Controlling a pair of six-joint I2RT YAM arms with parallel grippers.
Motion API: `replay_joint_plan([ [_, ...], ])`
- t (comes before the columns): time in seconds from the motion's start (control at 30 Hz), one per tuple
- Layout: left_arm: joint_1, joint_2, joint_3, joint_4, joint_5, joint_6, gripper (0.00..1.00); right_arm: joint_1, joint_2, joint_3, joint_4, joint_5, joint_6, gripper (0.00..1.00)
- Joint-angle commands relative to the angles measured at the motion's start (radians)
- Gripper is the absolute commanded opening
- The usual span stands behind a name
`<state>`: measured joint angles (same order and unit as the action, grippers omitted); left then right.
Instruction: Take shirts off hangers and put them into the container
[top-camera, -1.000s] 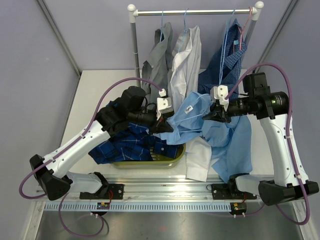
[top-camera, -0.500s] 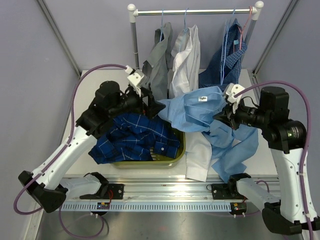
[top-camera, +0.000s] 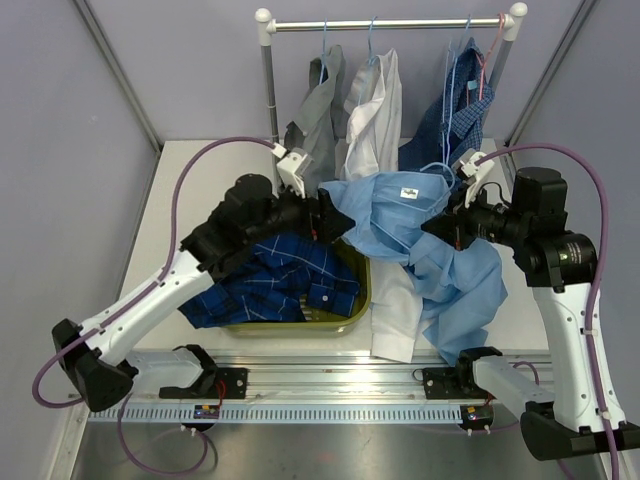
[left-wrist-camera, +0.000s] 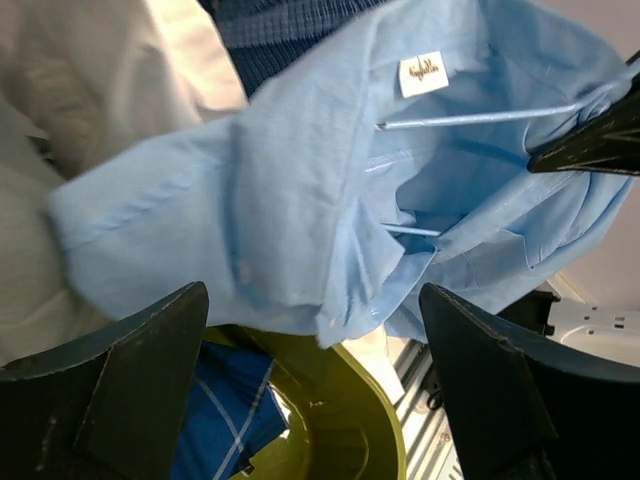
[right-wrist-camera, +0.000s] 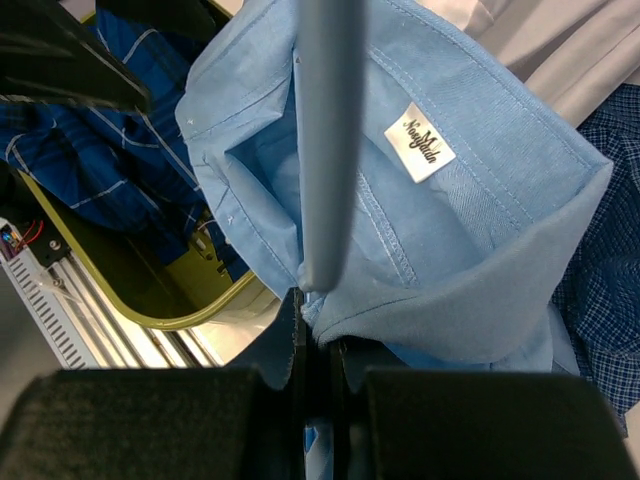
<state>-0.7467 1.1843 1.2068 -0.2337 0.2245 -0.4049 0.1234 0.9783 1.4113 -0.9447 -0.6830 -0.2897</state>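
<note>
The right claw (right-wrist-camera: 318, 335) is pinching the light-blue shirt (top-camera: 385, 215) at its collar, right beside the thin blue hanger (left-wrist-camera: 480, 117) sitting inside it. That shirt is hanging between the 2 arms, partly over the tub's (top-camera: 358, 300) right end and trailing toward the desk (top-camera: 190, 180). The left claw (top-camera: 322, 215) is standing spread wide near the shirt's left edge, gripping nothing. The windowpane shirt (top-camera: 265, 275) is lying in the tub. The grey shirt (top-camera: 315, 120), white shirt (top-camera: 368, 120) and navy shirt (top-camera: 455, 120) are hanging on the rail (top-camera: 390, 24).

bright, even overhead light, soft shadows; the near hanger (right-wrist-camera: 325, 140) looks blurred.
</note>
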Motion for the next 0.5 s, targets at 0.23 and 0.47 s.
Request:
replay_joint_plan([
  [0.23,-0.077,0.117,0.086,0.031,-0.192,0.054,0.27,-0.014,-0.026,-0.006,0.060,-0.079,0.017,0.00],
  [0.47,0.097,0.011,-0.004,-0.005,-0.364,0.141,0.00,-0.014,-0.055,0.070,-0.168,-0.023,-0.291,0.00],
])
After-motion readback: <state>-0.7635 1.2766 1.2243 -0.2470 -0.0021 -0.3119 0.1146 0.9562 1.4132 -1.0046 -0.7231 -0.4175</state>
